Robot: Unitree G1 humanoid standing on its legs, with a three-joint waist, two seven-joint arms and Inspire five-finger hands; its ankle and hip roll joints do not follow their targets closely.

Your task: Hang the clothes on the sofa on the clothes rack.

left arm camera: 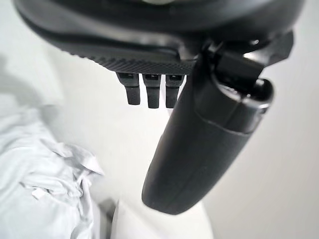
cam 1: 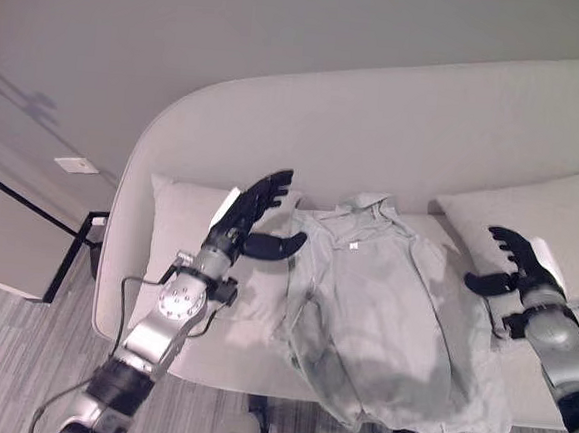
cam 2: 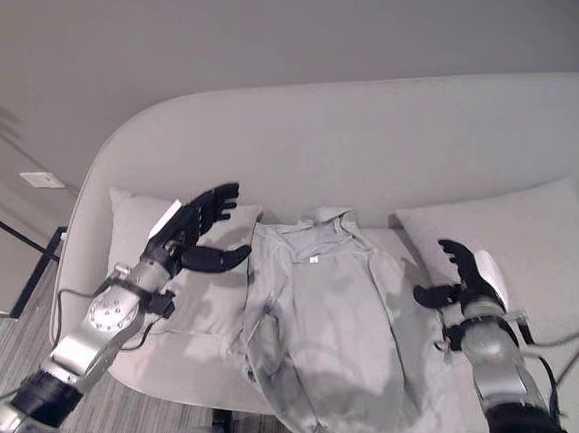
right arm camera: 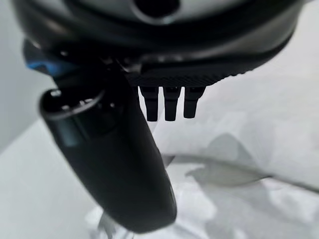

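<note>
Garment [cam 1: 381, 324] lies on sofa [cam 1: 427, 127] between both hands.

We see a sofa [cam 1: 397, 125] covered in matt, smooth pale cloth, with cushions [cam 2: 528, 245] of the same fabric at both ends of its seat. The garment [cam 1: 371, 323] is soft, creased, light grey cloth. Both hands [cam 1: 255, 214] [cam 2: 466, 271] show dark matt plastic; the forearms appear brushed metal.

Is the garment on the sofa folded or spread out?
Spread out: the garment lies flat on the sofa seat, hem hanging over its front edge.
</note>
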